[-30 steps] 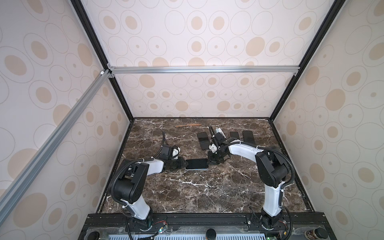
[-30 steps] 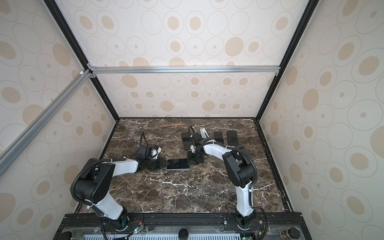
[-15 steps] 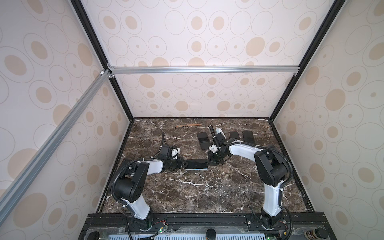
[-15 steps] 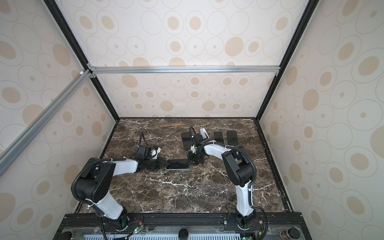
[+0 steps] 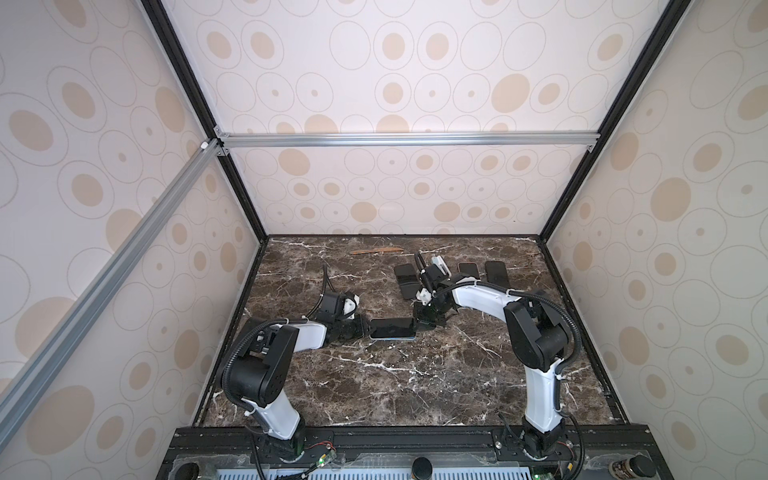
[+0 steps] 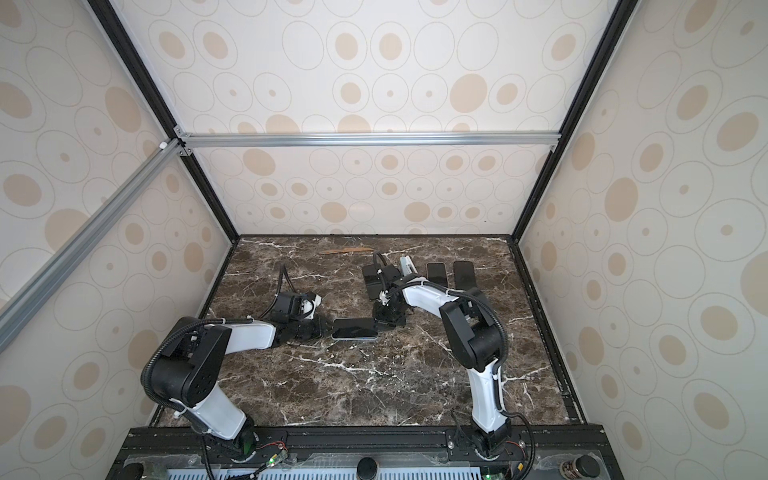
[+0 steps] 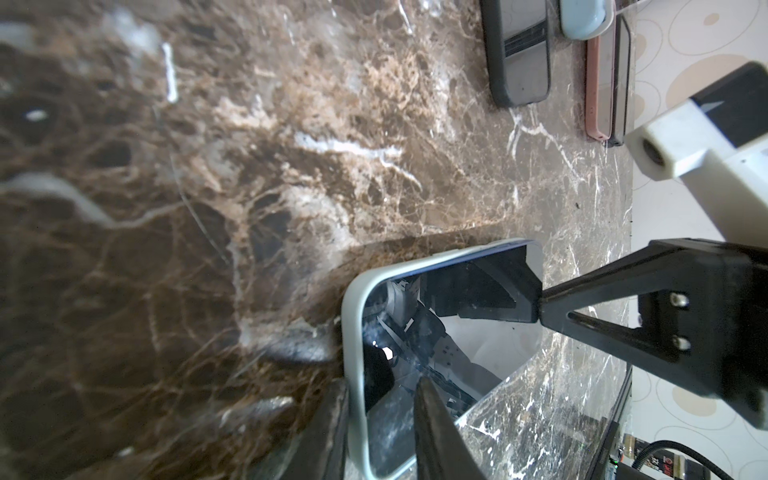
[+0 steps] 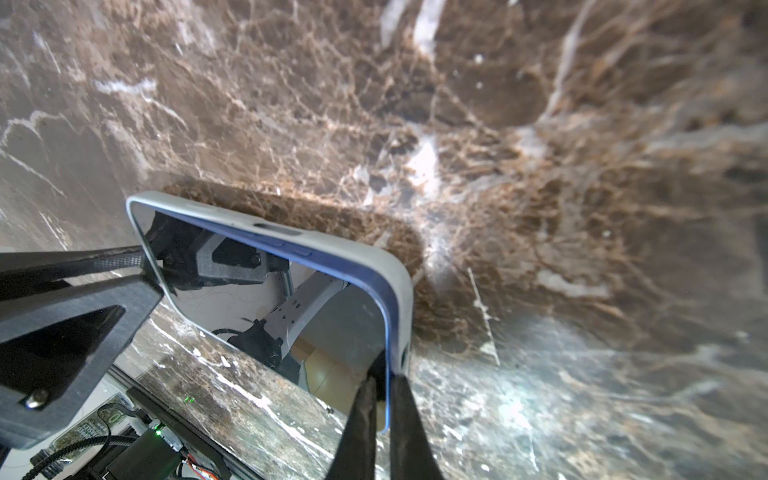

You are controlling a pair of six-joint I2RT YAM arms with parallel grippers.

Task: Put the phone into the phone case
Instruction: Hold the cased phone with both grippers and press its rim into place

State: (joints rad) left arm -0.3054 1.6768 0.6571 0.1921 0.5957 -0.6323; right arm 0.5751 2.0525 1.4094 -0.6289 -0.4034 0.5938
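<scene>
Two-handed seating step: left gripper point(image 5: 367, 328) stands part open around the left end of the phone case point(image 5: 392, 339) at mid-table point(image 5: 415, 374), phone point(image 5: 392, 328) inside with blue rim proud, right gripper point(image 5: 416, 325) pinched narrowly on that rim; next, probably, press it flush.

A phone point(image 6: 354, 327) lies flat, screen up, about the middle of the table point(image 6: 374, 386). Its long sides run parallel to the near edge, and the pale rim of a phone case point(image 6: 355, 340) shows along its near side. The left gripper point(image 6: 327, 326) meets the end toward the table's left edge, the right gripper point(image 6: 380, 323) the opposite end. Toward the far edge lie more dark phones point(image 6: 436, 272) side by side, and a thin wooden stick point(image 6: 347, 249) lies close to that edge.
</scene>
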